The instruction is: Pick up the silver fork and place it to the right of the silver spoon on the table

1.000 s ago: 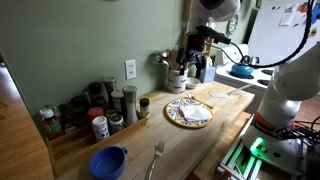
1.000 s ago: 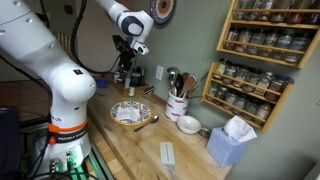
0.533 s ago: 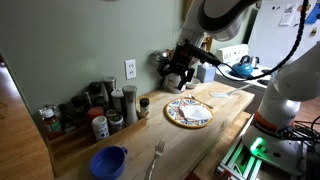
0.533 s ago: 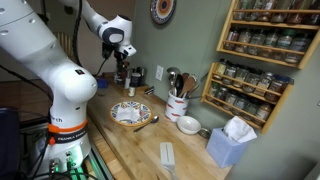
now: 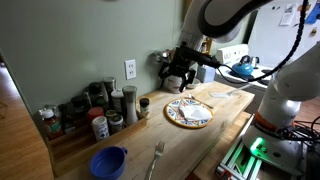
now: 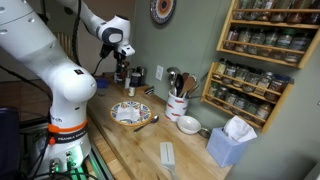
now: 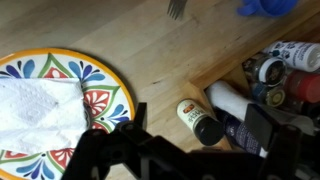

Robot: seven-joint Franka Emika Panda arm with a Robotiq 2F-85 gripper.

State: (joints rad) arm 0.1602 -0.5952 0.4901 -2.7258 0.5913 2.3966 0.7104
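The silver fork (image 5: 157, 158) lies on the wooden table near its front edge, beside a blue bowl (image 5: 108, 162). In the wrist view only its tines (image 7: 178, 8) show at the top edge. The silver spoon (image 6: 147, 123) lies next to the patterned plate (image 6: 128, 113); a silver utensil (image 5: 222, 95) also shows beyond the plate (image 5: 188, 112). My gripper (image 5: 178, 70) hangs high above the table between the plate and the spice jars. It is open and empty (image 7: 200, 125). It also shows against the wall (image 6: 120, 70).
Spice jars and bottles (image 5: 100, 112) line the wall; one lies under the gripper (image 7: 200, 118). A utensil crock (image 6: 178, 105), a white bowl (image 6: 188, 124), a blue tissue box (image 6: 232, 140) and a wall spice rack (image 6: 260, 60) stand further along.
Over the last second the gripper swung away from the utensil crock to above the plate and spice jars. It has barely moved in the last half second.
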